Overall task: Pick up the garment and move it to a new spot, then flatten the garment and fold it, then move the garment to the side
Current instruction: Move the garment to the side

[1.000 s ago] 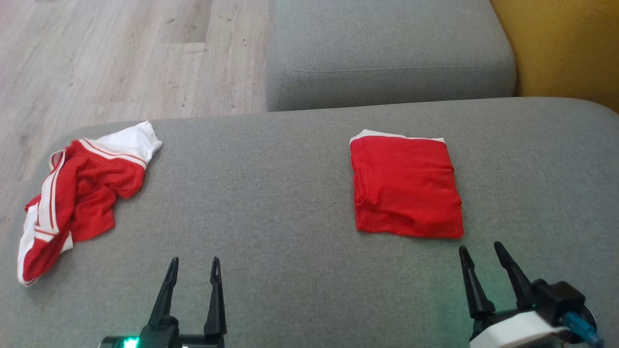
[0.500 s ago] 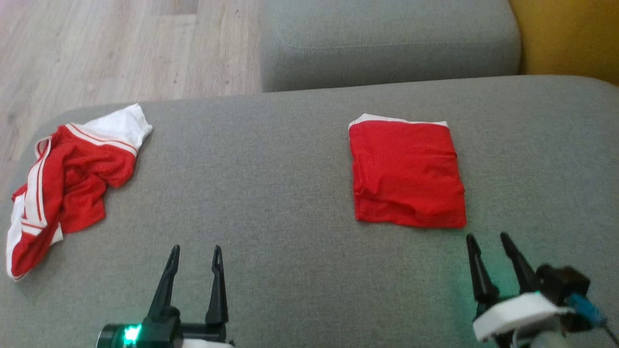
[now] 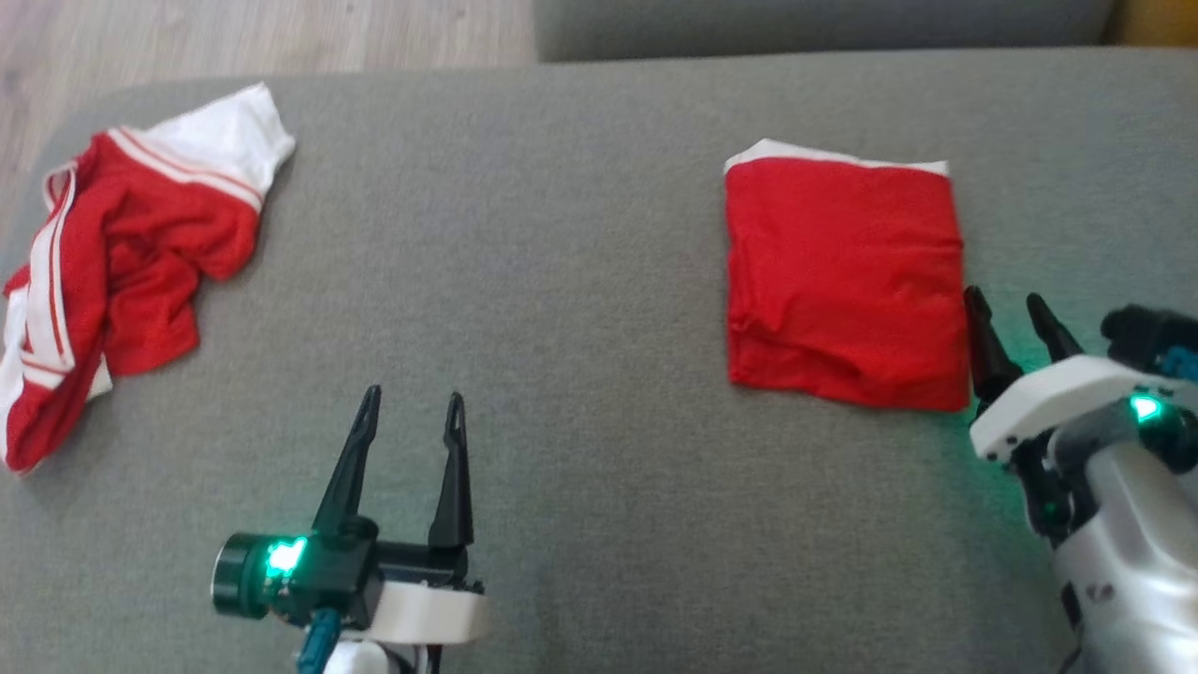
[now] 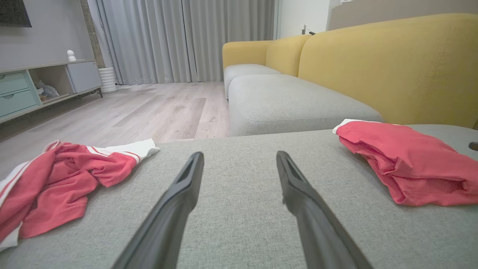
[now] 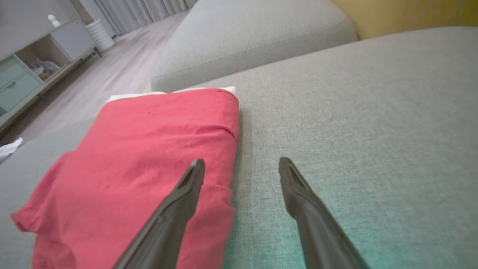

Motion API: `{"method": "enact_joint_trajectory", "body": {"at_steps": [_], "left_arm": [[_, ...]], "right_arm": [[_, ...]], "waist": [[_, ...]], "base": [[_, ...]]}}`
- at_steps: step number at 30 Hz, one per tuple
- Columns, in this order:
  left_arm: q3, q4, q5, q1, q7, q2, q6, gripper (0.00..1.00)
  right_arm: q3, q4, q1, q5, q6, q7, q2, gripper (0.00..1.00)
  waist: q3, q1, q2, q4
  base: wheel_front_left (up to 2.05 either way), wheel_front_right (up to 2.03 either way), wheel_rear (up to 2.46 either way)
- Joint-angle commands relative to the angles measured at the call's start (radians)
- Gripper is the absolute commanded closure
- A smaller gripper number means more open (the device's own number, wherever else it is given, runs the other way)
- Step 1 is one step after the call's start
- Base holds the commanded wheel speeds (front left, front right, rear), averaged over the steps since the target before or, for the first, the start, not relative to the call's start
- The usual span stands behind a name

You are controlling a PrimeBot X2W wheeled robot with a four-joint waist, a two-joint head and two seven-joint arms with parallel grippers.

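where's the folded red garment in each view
head view: folded red garment right of centre, with the right gripper at its right edge.
left wrist view: far right, low.
right wrist view: left half, reaching the middle.
shared landmark: the second grey cushion lying beyond it in all three.

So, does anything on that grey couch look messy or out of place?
Yes: the red-and-white garment near the left edge of the grey cushion lies crumpled in a heap, its white stripes twisted. The red garment on the right is folded into a neat square. Nothing looks spilled or damaged.
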State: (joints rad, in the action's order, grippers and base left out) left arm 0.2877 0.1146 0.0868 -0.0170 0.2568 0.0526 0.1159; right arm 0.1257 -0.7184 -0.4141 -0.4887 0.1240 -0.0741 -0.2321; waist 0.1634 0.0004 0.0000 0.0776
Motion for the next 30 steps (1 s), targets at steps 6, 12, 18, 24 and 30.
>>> {"method": "enact_joint_trajectory", "body": {"at_steps": [6,12,18,24,30], "left_arm": [[-0.004,-0.026,-0.001,-0.071,0.005,-0.002,0.017,0.0],[0.005,-0.029,0.008,-0.099,0.005,-0.002,0.034,0.0],[0.009,-0.044,0.012,-0.133,0.005,-0.002,0.039,0.0],[0.016,-0.056,-0.002,-0.208,0.005,-0.002,0.028,0.0],[0.04,-0.054,-0.019,-0.31,0.005,-0.002,0.011,0.0]], "right_arm": [[0.057,-0.091,-0.126,-0.059,0.007,0.062,-0.011,0.01],[0.129,-0.125,-0.179,-0.106,0.007,0.097,-0.03,1.0],[0.158,-0.101,-0.229,-0.081,0.007,0.09,-0.168,1.0],[0.128,-0.073,-0.271,-0.034,0.007,0.134,-0.401,1.0],[0.025,-0.056,-0.302,0.051,0.007,0.141,-0.588,1.0]], "waist": [[0.07,-0.0004,0.0,0.03],[0.109,-0.0004,0.0,0.017],[0.191,-0.0004,0.0,-0.037],[0.329,-0.0004,0.0,-0.092],[0.455,-0.0004,0.0,-0.116]], "base": [[0.0,0.0,0.0],[0.0,0.0,0.0],[0.0,0.0,0.0],[0.0,0.0,0.0],[0.0,0.0,0.0]]}}
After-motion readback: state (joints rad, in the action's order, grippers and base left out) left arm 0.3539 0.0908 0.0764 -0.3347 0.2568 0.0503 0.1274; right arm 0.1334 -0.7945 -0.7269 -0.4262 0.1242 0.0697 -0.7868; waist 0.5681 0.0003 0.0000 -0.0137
